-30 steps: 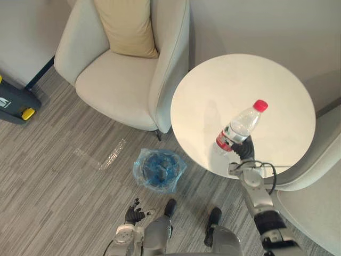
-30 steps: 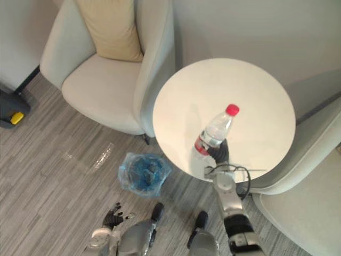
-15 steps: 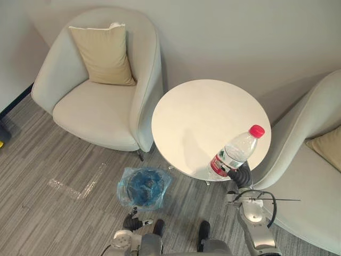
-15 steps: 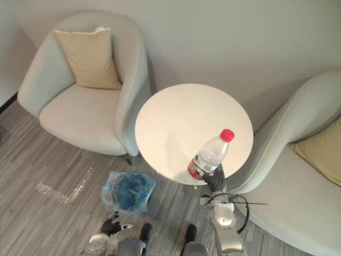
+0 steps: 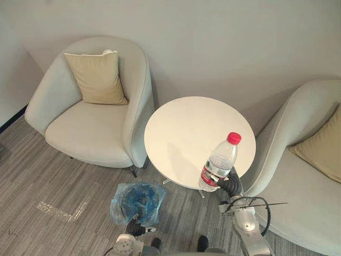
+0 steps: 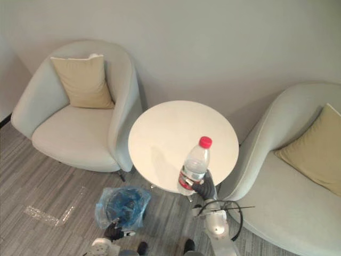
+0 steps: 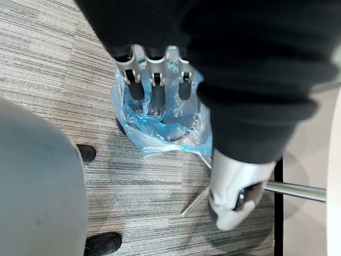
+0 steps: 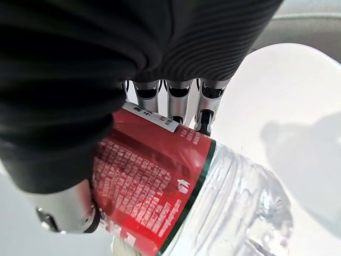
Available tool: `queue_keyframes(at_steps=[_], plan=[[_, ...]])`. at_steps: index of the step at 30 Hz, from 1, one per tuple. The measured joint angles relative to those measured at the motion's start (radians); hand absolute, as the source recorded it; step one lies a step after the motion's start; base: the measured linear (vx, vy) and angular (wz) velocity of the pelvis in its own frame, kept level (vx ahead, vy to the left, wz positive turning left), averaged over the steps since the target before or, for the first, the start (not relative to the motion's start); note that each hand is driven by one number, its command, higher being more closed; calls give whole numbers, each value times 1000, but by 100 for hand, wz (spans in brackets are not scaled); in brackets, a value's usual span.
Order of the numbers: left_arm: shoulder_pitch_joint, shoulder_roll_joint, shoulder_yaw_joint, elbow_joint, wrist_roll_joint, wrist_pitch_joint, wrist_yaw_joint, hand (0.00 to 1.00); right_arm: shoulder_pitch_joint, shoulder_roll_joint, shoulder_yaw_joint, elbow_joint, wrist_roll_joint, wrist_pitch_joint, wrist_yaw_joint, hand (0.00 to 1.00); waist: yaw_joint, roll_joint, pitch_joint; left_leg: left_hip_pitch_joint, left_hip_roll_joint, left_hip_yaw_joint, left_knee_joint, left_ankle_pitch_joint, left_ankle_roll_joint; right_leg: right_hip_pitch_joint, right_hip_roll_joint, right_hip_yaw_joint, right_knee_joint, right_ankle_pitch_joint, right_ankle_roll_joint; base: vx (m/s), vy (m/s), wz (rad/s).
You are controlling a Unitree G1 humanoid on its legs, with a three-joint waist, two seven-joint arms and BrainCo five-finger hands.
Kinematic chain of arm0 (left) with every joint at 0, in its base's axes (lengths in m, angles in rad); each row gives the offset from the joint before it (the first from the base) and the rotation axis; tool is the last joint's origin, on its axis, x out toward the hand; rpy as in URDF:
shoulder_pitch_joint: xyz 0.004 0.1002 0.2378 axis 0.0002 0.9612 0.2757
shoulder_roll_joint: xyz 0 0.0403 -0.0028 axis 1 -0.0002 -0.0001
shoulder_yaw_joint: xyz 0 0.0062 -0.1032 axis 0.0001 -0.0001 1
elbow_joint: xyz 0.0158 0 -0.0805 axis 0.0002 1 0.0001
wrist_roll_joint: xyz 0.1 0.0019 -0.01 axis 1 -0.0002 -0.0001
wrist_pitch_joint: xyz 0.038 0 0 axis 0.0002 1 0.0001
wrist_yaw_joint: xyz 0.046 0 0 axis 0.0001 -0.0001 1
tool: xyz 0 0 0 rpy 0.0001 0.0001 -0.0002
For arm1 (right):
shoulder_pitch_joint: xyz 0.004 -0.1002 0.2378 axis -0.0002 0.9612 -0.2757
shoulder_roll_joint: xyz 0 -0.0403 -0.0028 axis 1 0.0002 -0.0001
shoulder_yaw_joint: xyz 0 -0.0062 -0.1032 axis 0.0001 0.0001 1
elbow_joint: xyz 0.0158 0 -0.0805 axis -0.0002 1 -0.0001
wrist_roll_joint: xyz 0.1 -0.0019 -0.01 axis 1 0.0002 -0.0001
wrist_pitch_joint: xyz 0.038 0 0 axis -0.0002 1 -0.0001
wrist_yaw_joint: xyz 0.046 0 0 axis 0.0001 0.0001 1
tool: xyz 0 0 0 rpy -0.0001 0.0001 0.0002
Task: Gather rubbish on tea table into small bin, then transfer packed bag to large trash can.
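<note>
2 pale armchairs take up most of the scene: the left armchair (image 5: 90, 133) stands against the wall on the robot's left, and the right armchair (image 5: 298, 181) curves in from the right. Both stand on a grey striped floor (image 5: 42, 181). Between them is the round white table (image 5: 186, 128), its top bare. On the floor just in front of the table, toward the left armchair, sits the small bin (image 5: 136, 201), lined with a crumpled blue bag (image 7: 160, 125) whose rim spreads out around the opening. A tan cushion (image 5: 97, 78) leans upright against the back of the left armchair, and a second tan cushion (image 5: 319, 149) rests in the right one. The bottle (image 5: 218, 168) is clear plastic with a red cap and a red label. It is held nearly upright over the table's near edge, leaning slightly to the right, and its base is clear of the top. The right hand (image 5: 230, 184) has it in a firm grasp low down, at the label. In the right wrist view the fingers (image 8: 176, 104) wrap round the far side of the label while the thumb (image 8: 69, 208) closes on the near side. The left hand (image 5: 133, 229) hangs low at the near side of the small bin, holding nothing; its fingers (image 7: 154, 88) are relaxed and nearly straight, pointing down toward the bag's opening.
</note>
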Motion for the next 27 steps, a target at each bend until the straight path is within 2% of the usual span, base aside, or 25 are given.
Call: queue_keyframes(at_steps=[3,6,7,8,9,10,11,13,14,15,16,17,19,20,22,24,25,26,27], plan=[[-1,0,-2,10,0,-2,0,0,3,-4,18,6,-10,-1,-2,100,0,0,0,-3,-13,-39,18,0,0,28,-4,-36,-3,-5,4,-28,-4,37],[-11,-4,-21,5,0,-5,0,0,-4,-32,18,10,-37,-6,-23,100,3,12,9,-80,-38,-113,80,2,-1,25,-19,-133,7,-20,6,-72,-4,94],[-10,-5,-26,-12,0,-5,2,0,-17,-42,18,29,-40,-6,-32,100,8,21,15,-106,-40,-92,89,11,2,22,-28,-169,26,-28,5,-95,13,97],[-10,-6,-30,-20,0,-4,2,0,-33,-51,14,58,-42,-3,-40,100,9,25,19,-112,-18,-18,86,-7,44,22,-38,-199,46,-37,2,-120,11,88],[-10,-7,-37,-26,1,-4,3,0,-43,-61,14,68,-47,4,-45,100,9,27,20,-115,4,67,81,-11,64,23,-47,-225,56,-40,2,-98,10,82],[-10,-7,-40,-31,14,-4,2,0,-62,-71,17,76,-59,5,-54,100,8,22,21,-120,36,170,62,-13,71,21,-71,-256,56,-39,1,-75,50,71],[-10,-10,-42,-31,23,-3,2,0,-93,-74,16,85,-66,5,-63,100,4,27,23,-137,65,244,110,-18,64,6,-92,-280,70,-38,-1,-21,142,60],[-9,-21,-41,-37,53,-3,7,0,-138,-91,15,97,-72,8,-70,100,2,43,21,-150,117,306,184,-19,66,-19,-118,-291,114,-41,2,12,192,29],[-7,-24,-43,-37,71,-3,11,0,-157,-95,10,101,-73,13,-79,100,-10,44,21,-134,141,335,183,-15,51,-26,-134,-293,139,-49,19,0,200,33],[-6,-26,-60,-36,80,-2,17,0,-166,-97,7,100,-73,13,-85,100,-27,48,19,-127,133,336,147,-8,-22,-24,-146,-303,144,-46,41,-13,198,37],[-9,-17,-71,-36,87,-2,20,0,-170,-91,7,104,-73,15,-87,100,-28,37,18,-121,111,336,118,4,-25,-24,-161,-303,139,-39,50,-20,202,36],[-11,-2,-92,-38,97,-4,23,0,-164,-70,6,104,-73,16,-87,100,-32,7,17,-97,75,328,60,32,-20,-25,-184,-302,121,-23,69,10,184,30],[-25,9,-119,-35,128,-5,24,0,-155,-35,12,123,-73,15,-79,100,-31,-13,15,-88,27,307,16,64,-4,-22,-213,-302,115,-12,73,13,178,35],[-28,16,-133,-35,142,-8,25,0,-154,-16,13,150,-73,18,-77,100,-29,-16,18,-90,6,298,19,62,3,-20,-234,-300,127,-11,75,3,167,38],[-30,11,-140,-39,142,-12,25,0,-154,-2,16,179,-75,32,-73,100,-28,-5,31,-97,-13,284,47,41,26,-24,-265,-291,179,-13,75,-5,150,33],[-39,12,-130,-39,132,-27,29,0,-163,4,26,203,-76,40,-73,100,-22,-2,59,-121,-19,282,115,-9,30,-52,-286,-246,263,-36,37,-56,129,12],[-39,16,-115,-41,121,-30,33,0,-174,4,51,226,-77,51,-73,100,-21,-3,64,-140,-17,280,155,-33,35,-88,-281,-168,323,-58,-12,-57,82,1],[-42,20,-117,-44,115,-28,43,0,-175,9,66,242,-83,51,-72,100,-23,-4,70,-141,-9,262,166,-36,39,-123,-240,-60,372,-119,-47,-21,12,14],[-45,29,-117,-45,115,-24,47,0,-172,17,71,246,-84,51,-70,100,-28,-6,76,-141,-2,250,165,-33,38,-126,-190,-1,378,-151,-26,1,-92,28]])
